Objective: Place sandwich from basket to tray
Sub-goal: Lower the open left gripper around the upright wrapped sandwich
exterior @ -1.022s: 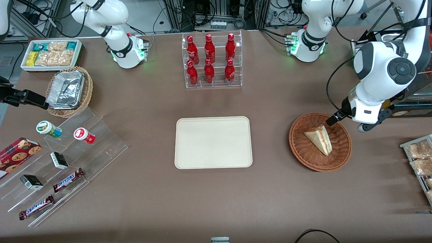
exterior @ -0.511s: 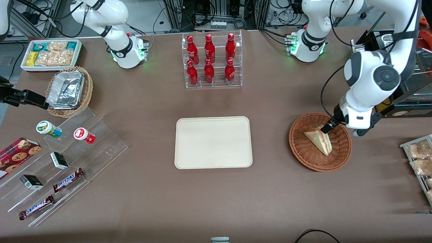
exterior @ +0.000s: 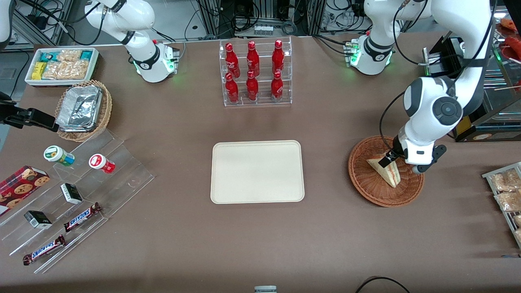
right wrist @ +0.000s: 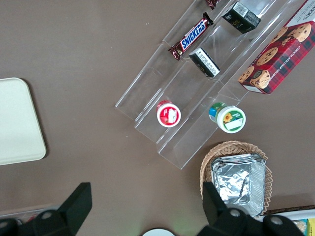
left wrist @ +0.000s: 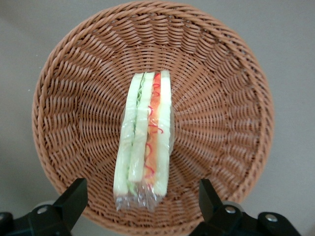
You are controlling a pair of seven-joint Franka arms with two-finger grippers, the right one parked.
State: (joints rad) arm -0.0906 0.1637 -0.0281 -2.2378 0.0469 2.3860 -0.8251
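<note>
1. Down and inward comes the left arm since a second ago, and its hand (left wrist: 142, 204) now hangs right over the sandwich (exterior: 386, 171), having started above the basket's rim.
2. Fingers (left wrist: 71, 199) spread wide apart, one on each side of the wedge, gripping nothing yet; this looks like the final approach to the grasp.
3. That sandwich stands on edge in the basket (exterior: 366, 185), a film-wrapped triangle with pale bread and red and green filling stripes showing.
4. Basket's a round, ribbed reddish-brown wicker weave.
5. Tray (exterior: 257, 171) waits bare mid-worktop, smooth cream, round-cornered, well apart from the basket.
</note>
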